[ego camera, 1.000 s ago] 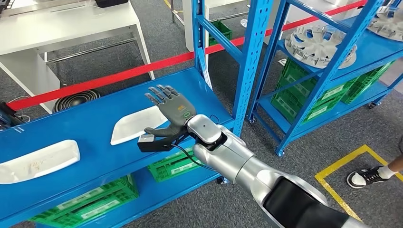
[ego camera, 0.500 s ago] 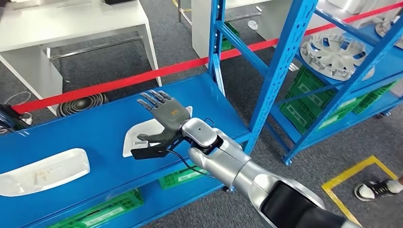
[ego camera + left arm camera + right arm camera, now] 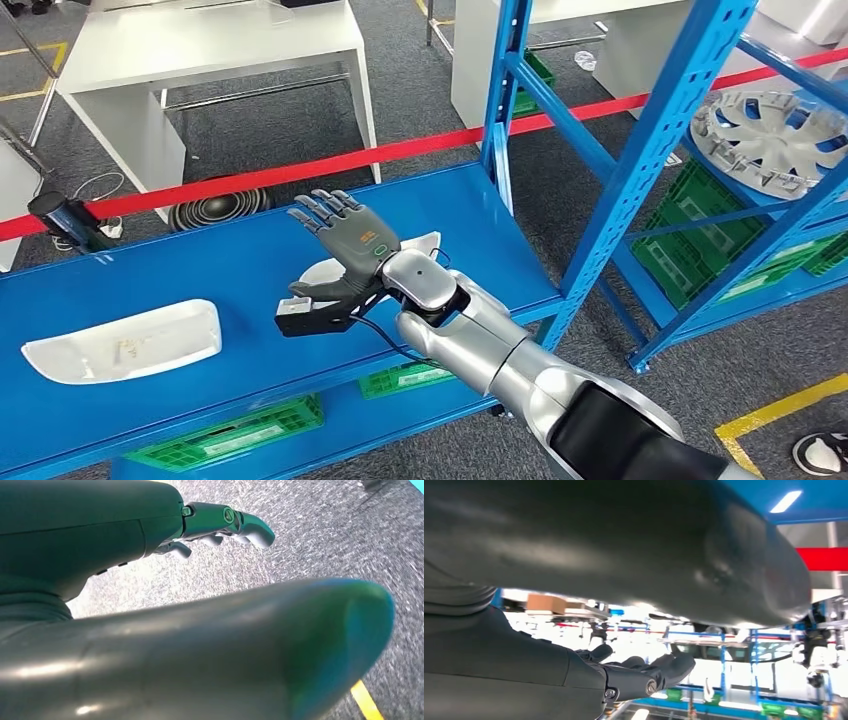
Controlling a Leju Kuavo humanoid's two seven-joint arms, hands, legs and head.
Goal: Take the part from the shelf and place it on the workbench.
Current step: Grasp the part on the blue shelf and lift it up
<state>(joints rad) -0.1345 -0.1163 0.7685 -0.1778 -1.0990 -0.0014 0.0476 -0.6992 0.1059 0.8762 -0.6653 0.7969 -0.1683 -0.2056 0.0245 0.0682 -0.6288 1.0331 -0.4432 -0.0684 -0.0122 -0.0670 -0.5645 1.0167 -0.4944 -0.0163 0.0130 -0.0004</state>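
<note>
The right robot hand (image 3: 345, 245) hovers over the shelf (image 3: 230, 270), fingers spread and holding nothing, poised above the near white part (image 3: 412, 245), likely to grasp it. The left robot hand (image 3: 220, 525) hangs empty, fingers loosely extended, over the floor.

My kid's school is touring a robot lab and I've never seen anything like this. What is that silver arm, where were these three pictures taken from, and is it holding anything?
It is a humanoid robot's right arm, ending in a many-fingered right robot hand. The wide picture comes from a camera high on its body, looking down. There the right robot hand, fingers spread and holding nothing, is above a white part on a blue shelf. A second white part lies further along the shelf. The other two pictures come from cameras at each wrist, so they look turned and odd. One shows the left robot hand above grey carpet, holding nothing. The other shows the right robot hand close up, with blurred blue shelving beyond.
</note>
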